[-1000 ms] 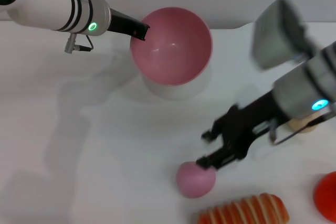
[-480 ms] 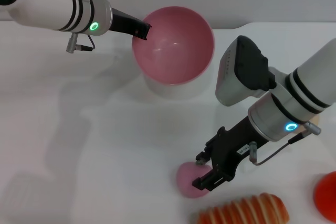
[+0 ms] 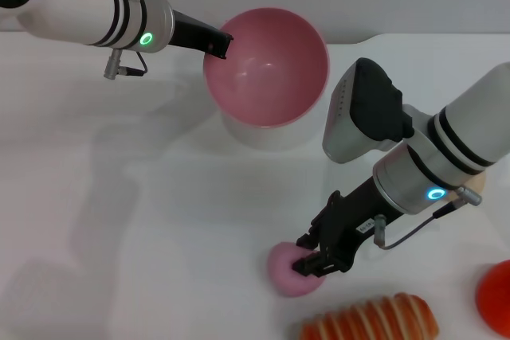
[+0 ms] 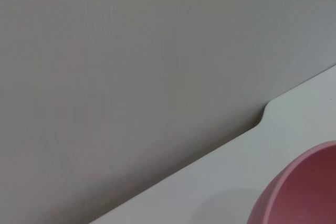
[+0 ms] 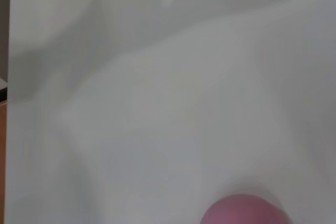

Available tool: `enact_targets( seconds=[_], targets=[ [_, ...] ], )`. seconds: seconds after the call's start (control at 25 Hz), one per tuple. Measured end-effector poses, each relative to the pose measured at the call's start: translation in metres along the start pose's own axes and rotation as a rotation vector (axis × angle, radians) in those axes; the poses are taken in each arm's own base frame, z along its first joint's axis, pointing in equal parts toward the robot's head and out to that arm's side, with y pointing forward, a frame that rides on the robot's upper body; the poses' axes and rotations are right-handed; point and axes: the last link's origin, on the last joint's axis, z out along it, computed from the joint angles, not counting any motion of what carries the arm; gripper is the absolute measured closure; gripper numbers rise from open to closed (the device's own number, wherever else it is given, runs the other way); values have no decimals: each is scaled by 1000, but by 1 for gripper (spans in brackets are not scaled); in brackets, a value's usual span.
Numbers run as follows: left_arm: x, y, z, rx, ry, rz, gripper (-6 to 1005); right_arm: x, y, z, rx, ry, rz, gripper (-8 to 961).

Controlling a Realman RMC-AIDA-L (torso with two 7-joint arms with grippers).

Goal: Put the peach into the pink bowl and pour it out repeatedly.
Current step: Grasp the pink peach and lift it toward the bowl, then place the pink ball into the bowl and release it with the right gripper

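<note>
1. Your right gripper (image 3: 317, 255) is down at the near part of the white table (image 3: 119, 220), with its black fingers (image 3: 325, 261) at the right side of the peach (image 3: 288, 271).
2. The fingers straddle the top right of the peach. One tip sits over its upper edge and the other lies across its right flank.
3. You can see them close in against the fruit, but whether they press it firmly enough to grip cannot be told.
4. The peach rests on the table, well apart from the bowl (image 3: 267, 65) and nearer to you than it.
5. In the right wrist view the peach (image 5: 244, 209) shows only as a pink dome at the edge, with bare table (image 5: 157, 103) beyond it.
6. Your left gripper (image 3: 215, 44) is at the bowl's left rim and is clenched on that rim.
7. The bowl is held tilted, its opening turned toward you, above the table.
8. Nothing lies inside the bowl.
9. The left wrist view catches only a curve of the bowl's rim (image 4: 299, 187), the table edge and a grey wall (image 4: 131, 66).
10. A striped orange-and-white toy (image 3: 370, 320) lies just beside the peach, nearer you and to the right.
11. A red object (image 3: 494, 296) sits at the far right edge.
</note>
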Motion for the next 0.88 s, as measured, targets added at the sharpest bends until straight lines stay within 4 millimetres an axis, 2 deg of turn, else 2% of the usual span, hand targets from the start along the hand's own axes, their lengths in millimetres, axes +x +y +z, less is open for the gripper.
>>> enact_targets(
  seconds=[0.4, 0.56, 0.72, 0.88],
  targets=[
    [-2, -1, 0, 1, -1, -6, 952, -1, -2, -2, 9, -11, -1, 790],
    [-3, -2, 0, 2, -3, -9, 952, -5, -3, -9, 26, -40, -6, 880],
    [-3, -3, 0, 3, -4, -11, 952, -13, -1, -39, 60, -126, -13, 916],
    [-6, -2, 0, -2, -14, -10, 952, -26, 5, -86, 116, -269, -43, 907]
  ],
)
